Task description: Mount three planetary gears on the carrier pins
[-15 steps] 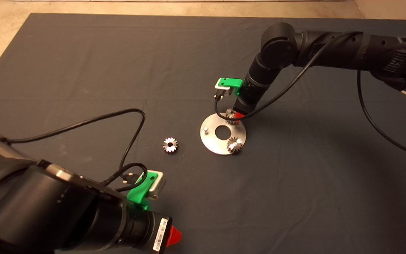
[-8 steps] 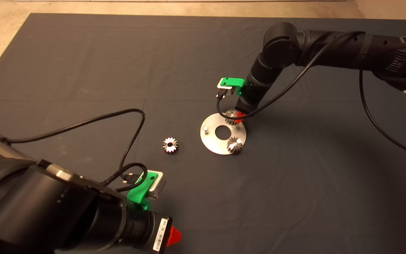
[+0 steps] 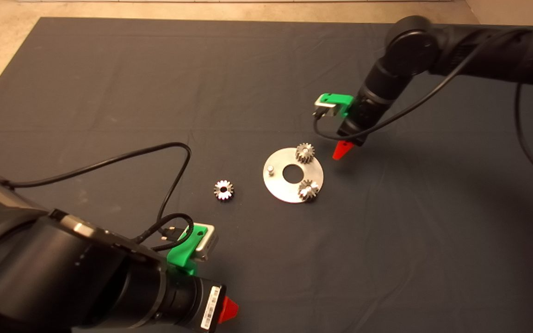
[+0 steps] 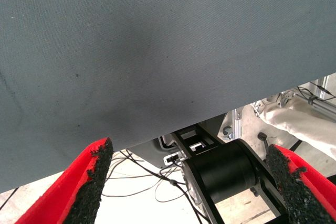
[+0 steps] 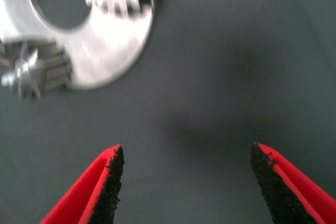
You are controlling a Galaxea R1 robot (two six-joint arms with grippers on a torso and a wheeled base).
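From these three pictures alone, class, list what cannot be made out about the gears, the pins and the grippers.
1. Head view: pins under the two mounted gears are covered by them.
2. Right wrist view: the disc is cut off by the edge; bare pin and loose gear are out of frame.
3. Head view: left gripper mostly hidden by its arm.

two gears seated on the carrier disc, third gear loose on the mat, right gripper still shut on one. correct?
Not quite. The right gripper is open and empty, off to the side of the carrier disc; the right wrist view shows only mat between its fingers. The rest holds in the head view: two gears sit on the disc and the third gear lies on the mat.
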